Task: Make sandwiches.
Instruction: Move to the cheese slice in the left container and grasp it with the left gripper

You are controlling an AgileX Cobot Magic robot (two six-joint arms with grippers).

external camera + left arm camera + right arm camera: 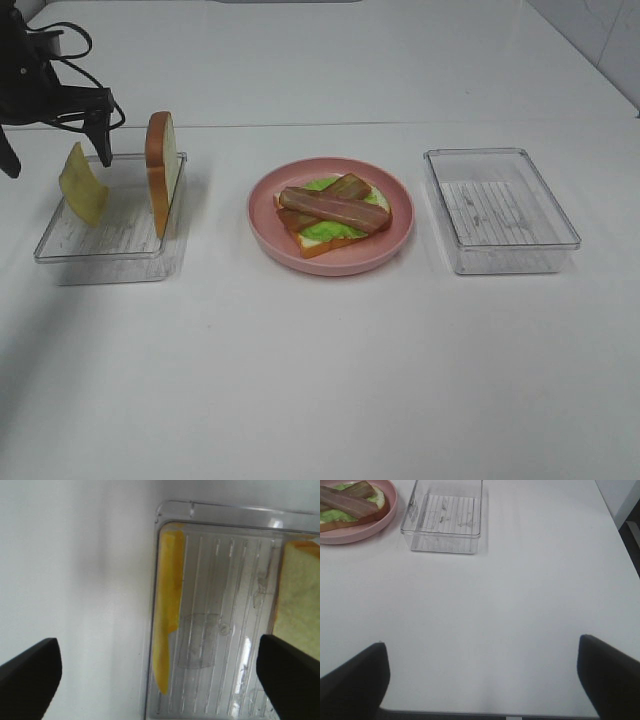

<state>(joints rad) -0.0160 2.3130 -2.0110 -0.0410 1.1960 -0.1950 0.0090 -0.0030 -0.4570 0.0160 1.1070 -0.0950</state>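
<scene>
- You are working on a plain white tabletop (320, 380), lit evenly from above.
- The part-built sandwich sits at the middle of it. A bread slice (322, 245) lies flat on the pink plate (262, 215), a ruffled green lettuce leaf (322, 184) lies on the bread, and two brown bacon strips (335, 208) lie crossed on top.
- The yellow cheese slice (83, 185) is in the left tray (110, 262). It is tilted and leans at the tray's left side.
- The second bread slice (160, 170) stands on its edge at the right side of that same tray, apart from the cheese.
- Your left gripper (160, 677) hovers above this tray with its jaws spread wide and nothing between them. In its wrist view only the cheese falls within the span of the fingers.
- Your right gripper (480, 680) is also spread wide and grips nothing. It hangs over the tabletop, well apart from the plate.
- The right tray (500, 158) stands to the right of the plate without touching it.
</scene>
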